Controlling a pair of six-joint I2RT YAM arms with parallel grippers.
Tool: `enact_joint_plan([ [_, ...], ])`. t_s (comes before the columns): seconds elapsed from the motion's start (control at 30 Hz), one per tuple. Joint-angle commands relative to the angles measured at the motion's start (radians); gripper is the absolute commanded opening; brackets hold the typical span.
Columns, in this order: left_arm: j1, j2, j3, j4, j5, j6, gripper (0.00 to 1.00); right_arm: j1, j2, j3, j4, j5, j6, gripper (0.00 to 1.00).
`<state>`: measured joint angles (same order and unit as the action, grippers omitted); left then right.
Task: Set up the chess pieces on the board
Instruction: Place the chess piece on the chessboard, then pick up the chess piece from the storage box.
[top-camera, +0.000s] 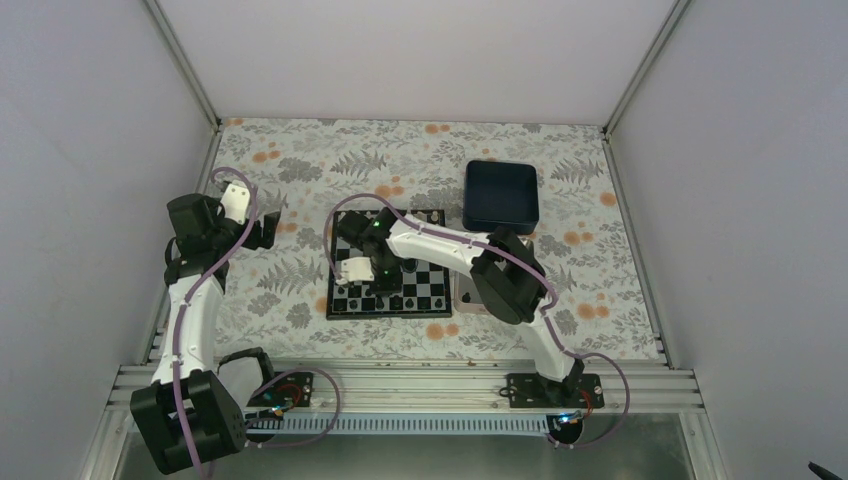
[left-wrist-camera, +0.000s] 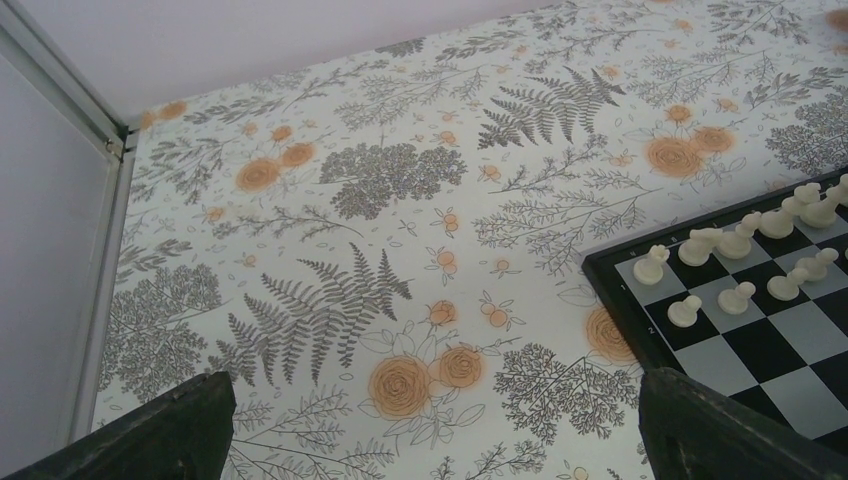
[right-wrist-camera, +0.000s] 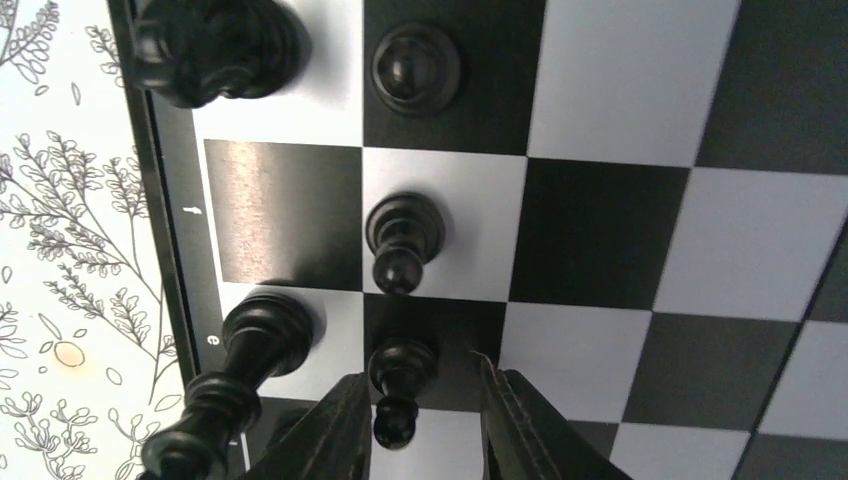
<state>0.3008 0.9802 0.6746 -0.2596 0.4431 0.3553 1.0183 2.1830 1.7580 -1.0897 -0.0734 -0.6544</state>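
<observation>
Left gripper (left-wrist-camera: 430, 445) hangs over the floral cloth (left-wrist-camera: 330, 200) left of the board (top-camera: 432, 288), jaws wide apart, nothing in them. White pieces (left-wrist-camera: 735, 245) line one edge. Right gripper (right-wrist-camera: 420, 425) sits low over the board, fingers parted round a black pawn (right-wrist-camera: 400, 385) standing on a dark square, not squeezing it. Blue tray (top-camera: 500, 195) further right.

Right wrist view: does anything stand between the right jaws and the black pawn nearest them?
Nothing visible does. The right gripper has its jaws open on either side of the black pawn, with a gap showing on one side. A taller black piece stands on the neighbouring square of the board, outside the jaws.
</observation>
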Motion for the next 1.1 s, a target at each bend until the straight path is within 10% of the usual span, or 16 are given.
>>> enact_joint_plan([
  [0.0, 0.006, -0.016, -0.002, 0.007, 0.024, 0.004, 1.0, -0.02, -0.075, -0.001, -0.007, 0.029, 0.006, 0.33],
  [0.67, 0.008, -0.002, 0.0, 0.01, 0.032, 0.005, 1.0, -0.483, -0.679, -0.472, 0.046, 0.032, 0.023, 0.47],
  [1.07, 0.007, -0.002, 0.003, 0.001, 0.035, 0.004, 1.0, -0.624, -0.658, -0.787, 0.244, -0.001, 0.028, 0.48],
])
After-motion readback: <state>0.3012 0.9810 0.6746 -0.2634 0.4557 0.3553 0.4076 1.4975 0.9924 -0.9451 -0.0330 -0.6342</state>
